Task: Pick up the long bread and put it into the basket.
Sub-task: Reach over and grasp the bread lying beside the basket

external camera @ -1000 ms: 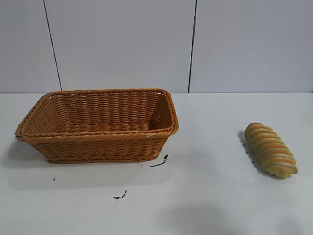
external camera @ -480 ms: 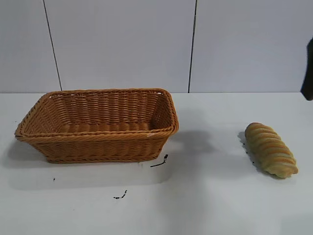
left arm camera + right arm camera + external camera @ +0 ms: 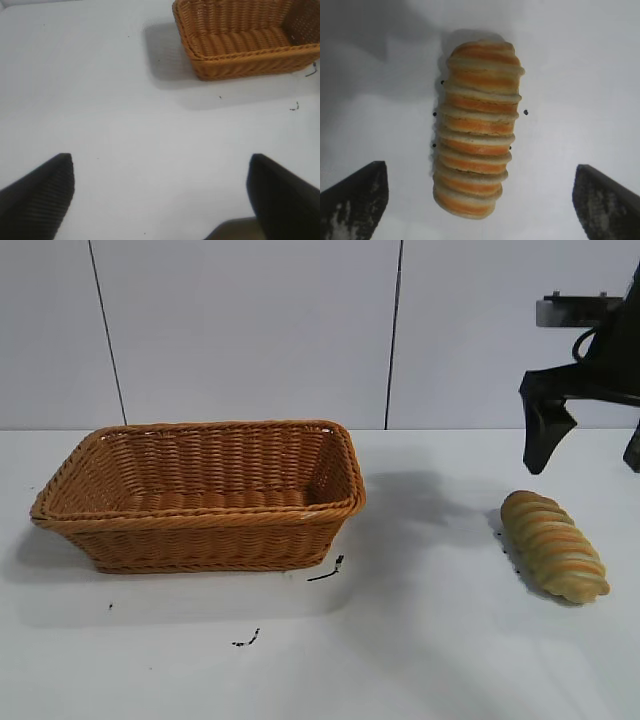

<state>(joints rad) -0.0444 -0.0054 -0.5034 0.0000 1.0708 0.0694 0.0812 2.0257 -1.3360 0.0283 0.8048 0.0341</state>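
The long bread [image 3: 555, 545], a golden-tan loaf with orange ridges, lies on the white table at the right. My right gripper [image 3: 585, 465] hangs just above its far end, wide open and holding nothing. In the right wrist view the long bread [image 3: 479, 130] lies lengthwise between the two spread fingertips of the right gripper [image 3: 479, 167], untouched. The wicker basket [image 3: 200, 515] stands at the left, with nothing in it. My left gripper [image 3: 160, 157] is outside the exterior view; its own camera shows it open over bare table, with the basket [image 3: 240, 52] farther off.
A few small black marks [image 3: 325, 573] lie on the table in front of the basket. Bare white tabletop [image 3: 430, 620] stretches between basket and loaf. A grey panelled wall [image 3: 250, 330] closes the back.
The right arm has come into the exterior view from the right edge and now hangs over the loaf. Bread and basket have not moved.
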